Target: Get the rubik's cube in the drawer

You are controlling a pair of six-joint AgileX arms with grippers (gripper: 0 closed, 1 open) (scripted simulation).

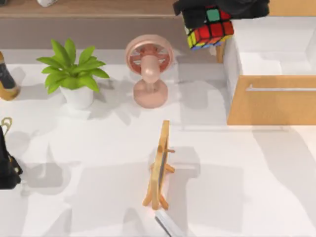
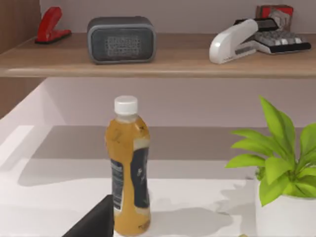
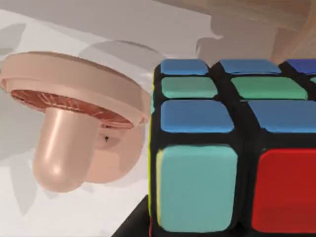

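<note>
While right gripper (image 1: 210, 17) pinches small multicoloured rubik's cube (image 1: 211, 28), cube hangs just beside open wooden-front drawer (image 1: 270, 101); left arm parked at table's left, fingers' state unclear.

table (image 1: 256, 187): white | on it: plant (image 1: 73, 74), fan (image 1: 149, 69), easel (image 1: 160, 165), drawer (image 1: 271, 98)

Bright, even light over white table (image 1: 98, 197). Soft grey shadows fall right of pink fan (image 1: 149, 69), potted plant (image 1: 71, 74) and wooden stand (image 1: 160, 165). No glare. Right wrist view: rubik's cube (image 3: 232, 148) very close, slightly soft. Bottle (image 2: 127, 168) casts faint shadow.
</note>
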